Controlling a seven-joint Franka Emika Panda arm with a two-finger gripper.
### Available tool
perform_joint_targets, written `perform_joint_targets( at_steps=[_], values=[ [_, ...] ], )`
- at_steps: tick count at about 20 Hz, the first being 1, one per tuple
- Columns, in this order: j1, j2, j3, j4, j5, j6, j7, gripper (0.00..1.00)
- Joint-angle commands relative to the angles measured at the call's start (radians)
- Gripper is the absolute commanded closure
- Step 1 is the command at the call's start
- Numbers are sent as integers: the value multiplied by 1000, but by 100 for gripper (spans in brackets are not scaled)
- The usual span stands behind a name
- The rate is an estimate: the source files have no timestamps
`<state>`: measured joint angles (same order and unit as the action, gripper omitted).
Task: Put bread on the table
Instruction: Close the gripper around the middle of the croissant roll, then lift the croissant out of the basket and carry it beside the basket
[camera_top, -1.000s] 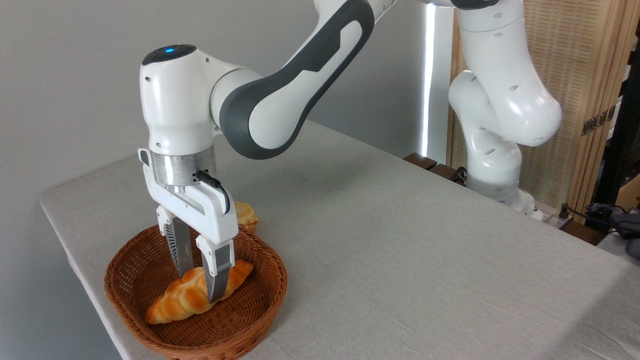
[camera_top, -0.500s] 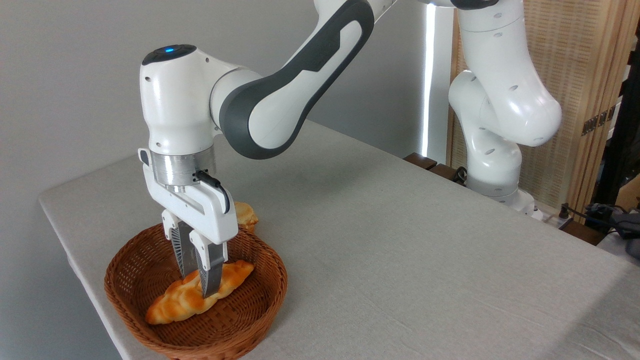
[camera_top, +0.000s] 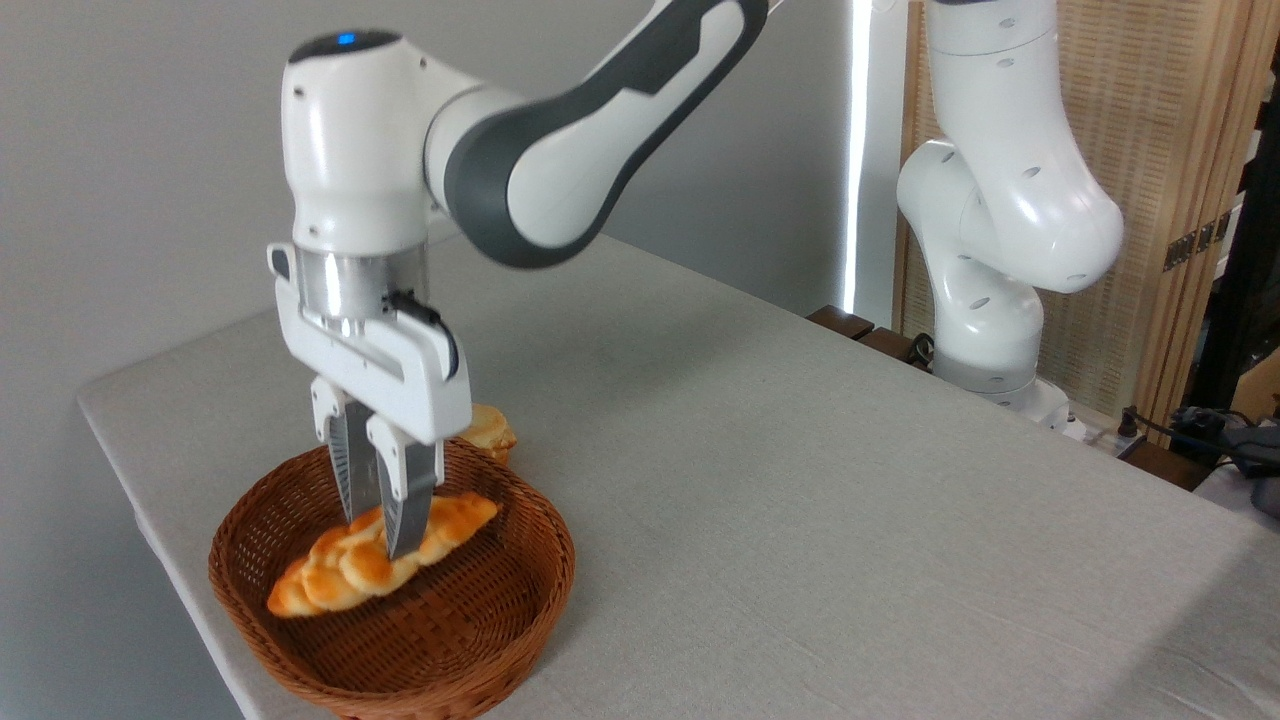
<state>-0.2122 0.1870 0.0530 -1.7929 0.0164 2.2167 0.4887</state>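
Already the bread (camera_top: 380, 560) is pinched near its middle by the two fingers of the gripper (camera_top: 385, 535), which are drawn close together against its sides. The loaf is held clear of the floor of the wicker basket (camera_top: 520, 610), tilted so that the end nearer the basket's left rim hangs lower than the end toward the basket's far right. It is judged to be just above the basket's interior, not yet past the rim. A small pale bun (camera_top: 490, 432) is seen on the cloth just behind the basket's far rim, apart from the grasp.

The pick-up is judged as done: a hold has been taken and the loaf is off the wicker. What is left is the carrying of the loaf over the rim, its lowering onto the bare grey cloth of the table (camera_top: 800, 480) to the right of the basket, and the release of the grip. Nothing of the task's goal is yet met, since no part of the loaf is resting on the cloth.
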Motion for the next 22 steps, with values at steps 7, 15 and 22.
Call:
perform_joint_targets(
  at_steps=[7, 15, 22],
  values=[
    [-7, -165, 4, -13, -52, -264, -18, 52],
    [-7, -254, 10, -81, -119, -491, -21, 49],
    [-7, -281, 10, -169, -133, -554, -19, 49]
  ],
)
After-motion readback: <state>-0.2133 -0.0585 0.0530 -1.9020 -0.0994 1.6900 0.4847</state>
